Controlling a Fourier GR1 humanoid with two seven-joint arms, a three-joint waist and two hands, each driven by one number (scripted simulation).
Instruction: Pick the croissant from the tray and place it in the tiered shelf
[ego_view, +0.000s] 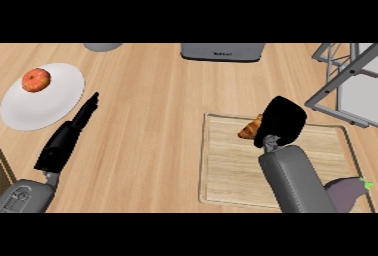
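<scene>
**Right robot hand covering the croissant on the tray**

Far left of the tray (221, 190), a white plate (55, 102) is carrying a red fruit (35, 80) on the tabletop (155, 90). Nearer the tray, the left robot hand (74, 127) is lying with fingers straight. On the tray, the right robot hand (280, 122) is curling over the croissant (250, 129), hiding most of it. An eggplant (347, 192) is sitting at the tray's lower right corner. The tiered shelf (347, 75) is standing beyond the tray's upper right; a grey appliance (222, 51) and a grey object (103, 47) are lying above.
</scene>
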